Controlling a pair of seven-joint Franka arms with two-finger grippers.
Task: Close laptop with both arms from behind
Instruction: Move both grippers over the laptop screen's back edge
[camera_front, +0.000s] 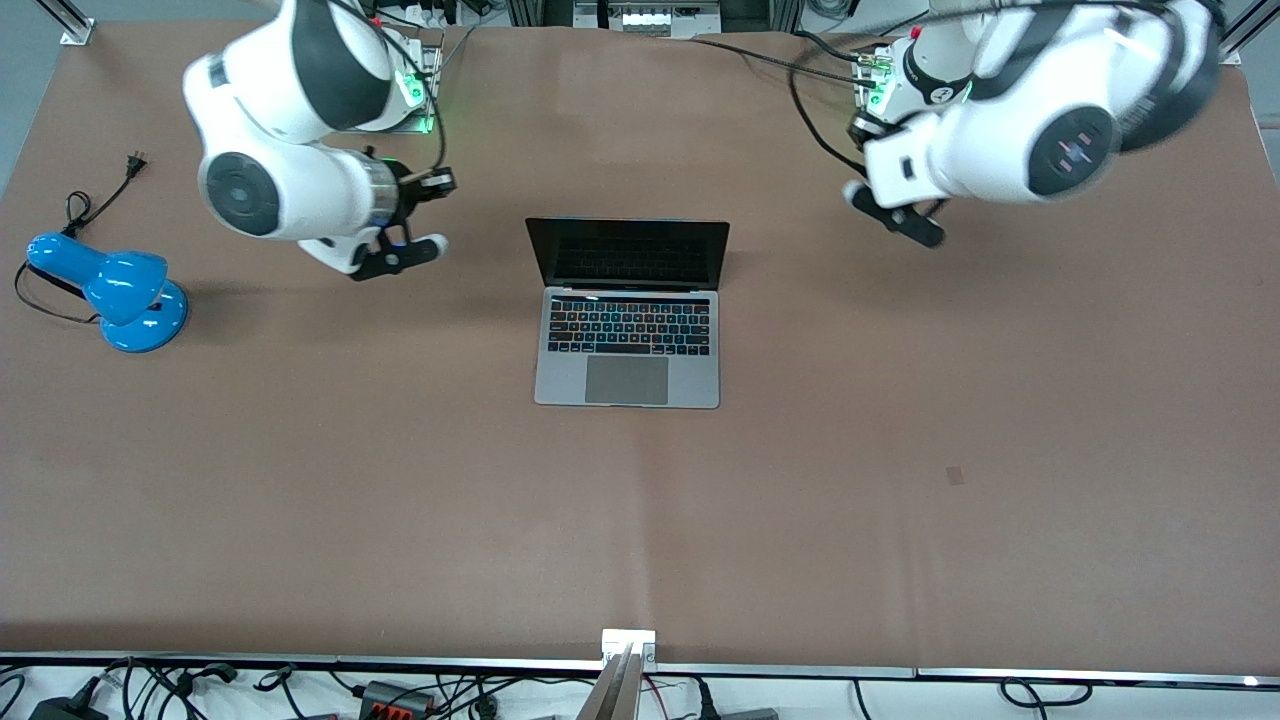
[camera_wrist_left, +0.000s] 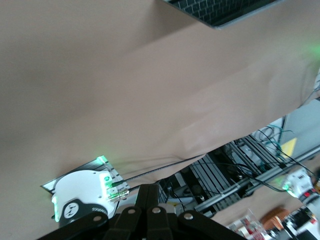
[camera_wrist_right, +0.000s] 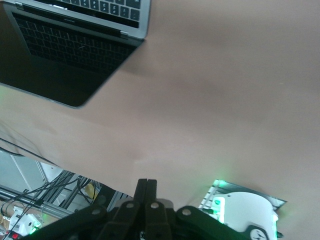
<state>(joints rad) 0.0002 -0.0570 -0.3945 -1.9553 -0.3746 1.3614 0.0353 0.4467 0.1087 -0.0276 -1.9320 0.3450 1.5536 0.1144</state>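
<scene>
1. While both arms hang above the brown table (camera_front: 900, 500), the slim silver-grey laptop with black keyboard and dark screen (camera_front: 628, 335) sits open between them, near the middle of the table, its lid raised at the edge toward the robots' bases and its trackpad toward the front camera.
2. What matters for the coming move is the lid's top edge: it runs across the table from 1 arm's end to the other, so each gripper has to come inward and meet it from the bases' side.
3. Over bare table toward its own end, the right arm's small black gripper (camera_front: 395, 255) is well apart from the lid, fingers pressed together and holding nothing; the right wrist view shows them as 1 closed wedge (camera_wrist_right: 146, 192).
4. Likewise the left arm's small black gripper (camera_front: 905, 222) is over bare table toward its own end, fingers shut and empty, as the left wrist view shows (camera_wrist_left: 146, 197).
5. Judging by the front view, the right gripper looks somewhat nearer the lid than the left.
6. Both wrists are bent low, elbows high.
7. Aside stands a glossy blue desk lamp (camera_front: 115, 290), toward the right arm's end.
</scene>
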